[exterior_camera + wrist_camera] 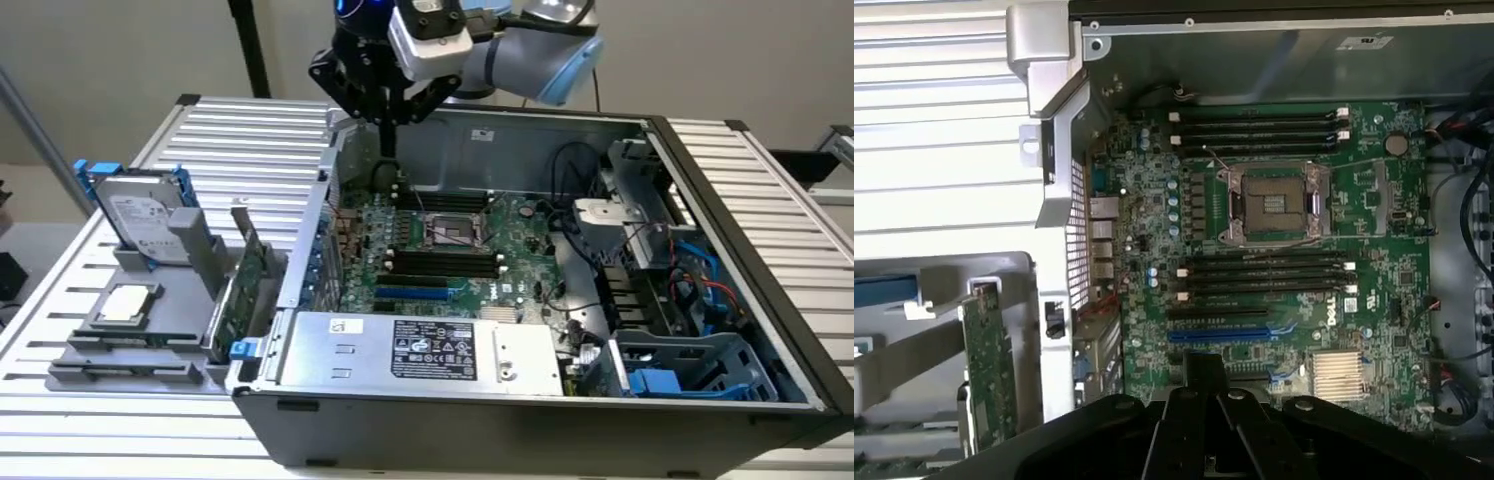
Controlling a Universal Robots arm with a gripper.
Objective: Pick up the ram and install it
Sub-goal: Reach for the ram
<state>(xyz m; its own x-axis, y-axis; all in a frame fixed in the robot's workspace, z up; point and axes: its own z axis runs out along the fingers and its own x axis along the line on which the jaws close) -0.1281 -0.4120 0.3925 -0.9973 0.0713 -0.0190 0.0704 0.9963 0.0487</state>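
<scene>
Arm leans over the far side of the open computer case on the bench. Its wrist is turned down and the gripper hangs above the motherboard. Fingers are pressed together tip to tip. No ram is pinched between them. In the wrist view the finger bases cut off the motherboard's near edge.
</scene>
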